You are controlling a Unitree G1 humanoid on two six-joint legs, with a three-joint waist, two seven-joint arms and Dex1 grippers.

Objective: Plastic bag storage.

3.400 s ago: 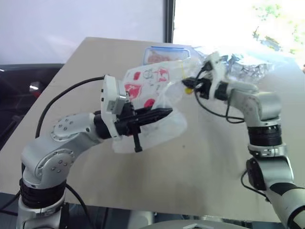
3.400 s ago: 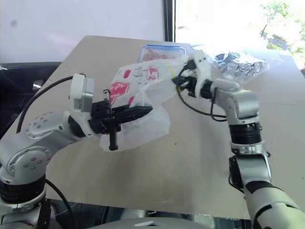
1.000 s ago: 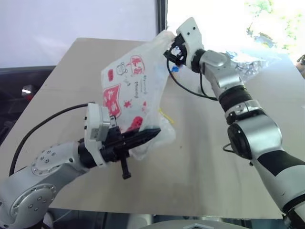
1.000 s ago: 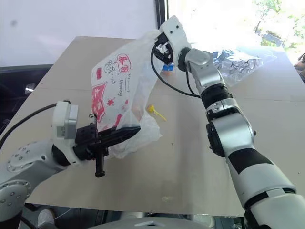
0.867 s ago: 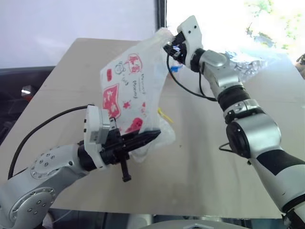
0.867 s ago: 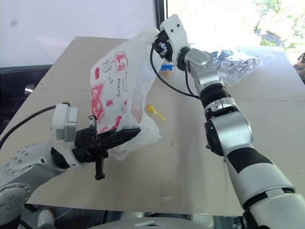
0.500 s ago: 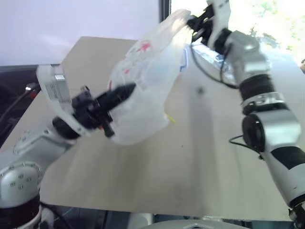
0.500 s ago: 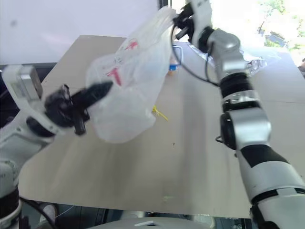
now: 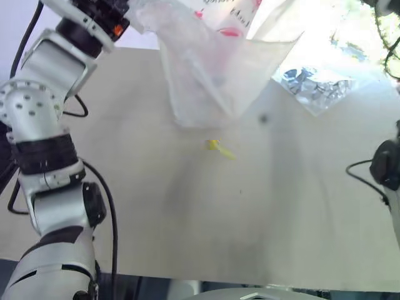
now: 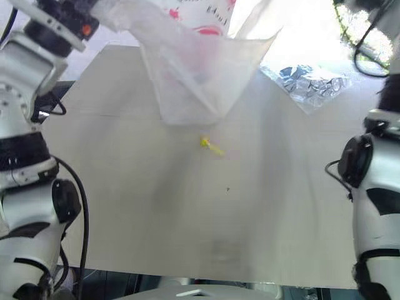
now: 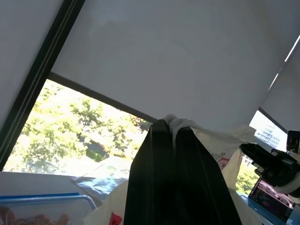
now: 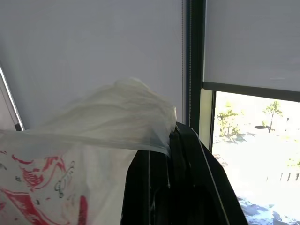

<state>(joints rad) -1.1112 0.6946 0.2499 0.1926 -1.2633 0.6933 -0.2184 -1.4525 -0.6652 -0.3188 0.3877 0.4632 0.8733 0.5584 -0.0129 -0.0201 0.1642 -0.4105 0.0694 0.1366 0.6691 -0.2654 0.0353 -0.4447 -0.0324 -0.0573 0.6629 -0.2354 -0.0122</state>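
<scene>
Head views: I see the plastic bag [image 9: 215, 69] hanging in the air above the counter [image 9: 187, 212], stretched wide along the top edge of frame, its lower end sagging to a point above the far-middle of the counter. Red print shows on the bag's upper part. Both arms reach up past the top of frame, left arm at the bag's left end, right arm at its right. A small yellow bit [image 9: 218, 148] lies on the counter just below the bag's lowest point, apart from it. A clear bag with shiny silver contents [image 9: 312, 87] lies on the counter right of the plastic bag, near the far edge.

Left wrist view: my left hand [image 11: 172, 132] has its two black fingers pressed together, a fold of the plastic bag pinched between the tips. More of the bag spreads beyond the fingers, red marks on it. A blue-lidded box [image 11: 44, 208] sits low, beside the bag. The right arm's wrist [image 11: 274, 164] shows at the bag's other end.

Right wrist view: my right hand [image 12: 174, 136] is clamped too, fingers together on a bunched edge of the plastic bag, which drapes away from the fingers with red print lower down.
</scene>
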